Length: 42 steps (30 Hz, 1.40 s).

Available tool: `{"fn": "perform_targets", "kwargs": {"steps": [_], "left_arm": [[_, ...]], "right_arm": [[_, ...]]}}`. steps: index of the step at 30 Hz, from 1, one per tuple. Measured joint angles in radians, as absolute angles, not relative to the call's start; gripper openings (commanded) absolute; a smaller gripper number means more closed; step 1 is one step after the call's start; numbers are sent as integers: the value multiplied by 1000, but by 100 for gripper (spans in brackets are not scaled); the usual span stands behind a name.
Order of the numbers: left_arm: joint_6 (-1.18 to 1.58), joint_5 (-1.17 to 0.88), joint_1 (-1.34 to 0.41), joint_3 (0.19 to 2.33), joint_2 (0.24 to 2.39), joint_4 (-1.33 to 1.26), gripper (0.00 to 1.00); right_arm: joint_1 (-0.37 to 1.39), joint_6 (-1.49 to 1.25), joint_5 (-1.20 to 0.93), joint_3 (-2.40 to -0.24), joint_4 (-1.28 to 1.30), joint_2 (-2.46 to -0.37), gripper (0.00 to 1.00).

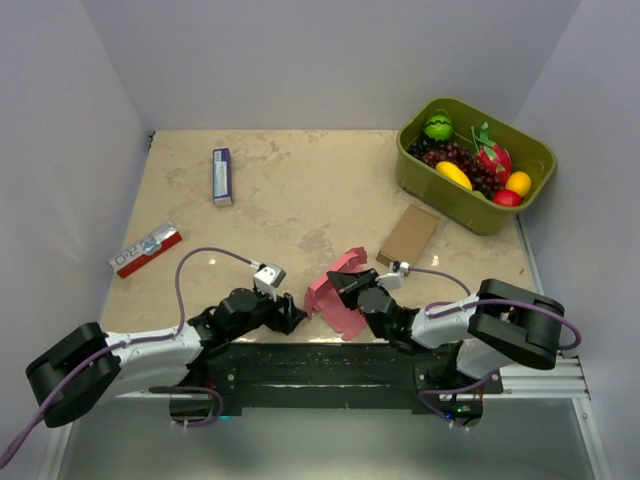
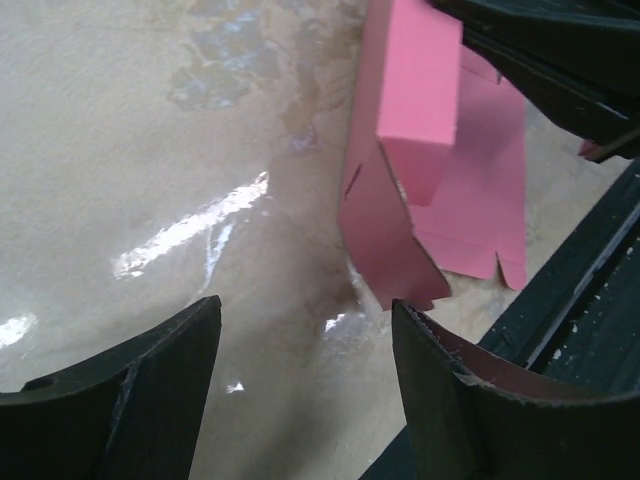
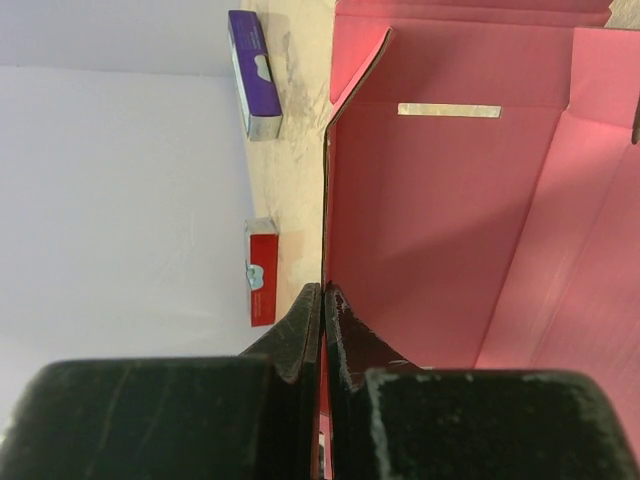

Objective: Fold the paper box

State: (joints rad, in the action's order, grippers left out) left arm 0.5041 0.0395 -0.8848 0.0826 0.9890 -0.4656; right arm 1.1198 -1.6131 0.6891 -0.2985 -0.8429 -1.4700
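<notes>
- The table (image 1: 300, 190) is bare through the middle and far centre. That is the widest open room for swinging panels out, while the near edge is crowded by both arm bases.
- A green tub (image 1: 452, 208) of toy fruit fills the far right corner, well apart from the work, so it should not get in the way.
- The paper box (image 1: 335, 300) sits at the middle of the near edge, between the two arms. It is partly folded, with one pink panel raised and the rest of the sheet lying flat, tabs pointing at the near edge.
- The right gripper (image 3: 322, 295) is clamped on a standing wall of the paper box, fingers pinched flat on the card edge, probably to hold that panel upright as an anchor.
- The left gripper (image 2: 305, 320) is spread wide with only bare table between its fingers. It is just beside the box's tabbed flap and grasps nothing, and looks placed to take that flap next.
- A flat brown cardboard piece (image 1: 410, 233) lies near the box's far right side and could catch a flap swung that way.
- A red-and-white packet (image 1: 146, 249) rests by the left edge.
- A purple carton (image 1: 222, 176) lies toward the far left corner, out of reach of the fold.
</notes>
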Motion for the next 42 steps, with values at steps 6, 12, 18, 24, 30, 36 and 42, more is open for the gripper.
{"fn": "perform_targets", "kwargs": {"steps": [6,12,18,24,30,36,42], "left_arm": [[484,30,-941,83,1077,-575,66],[460,37,-966,89,1126,-652,61],[426,61,-977,96,1156,-743,56],[391,76,-977,109,1213,-800,56],[374,97,-984,124,1254,-833,57],[376,175,-1011,127,1275,-854,62],[385,278,-1055,133,1309,-872,69]], "right_arm": [[1119,-1615,689,-299,-840,-1470,0],[1118,-1615,690,-299,-838,-1470,0],[1118,-1615,690,-299,-838,-1470,0],[1118,-1615,690,-299,-838,-1470,0],[1118,-1615,690,-299,-837,-1470,0],[1118,-1623,691,-299,-834,-1470,0],[1118,-1633,690,-299,-831,-1470,0]]}}
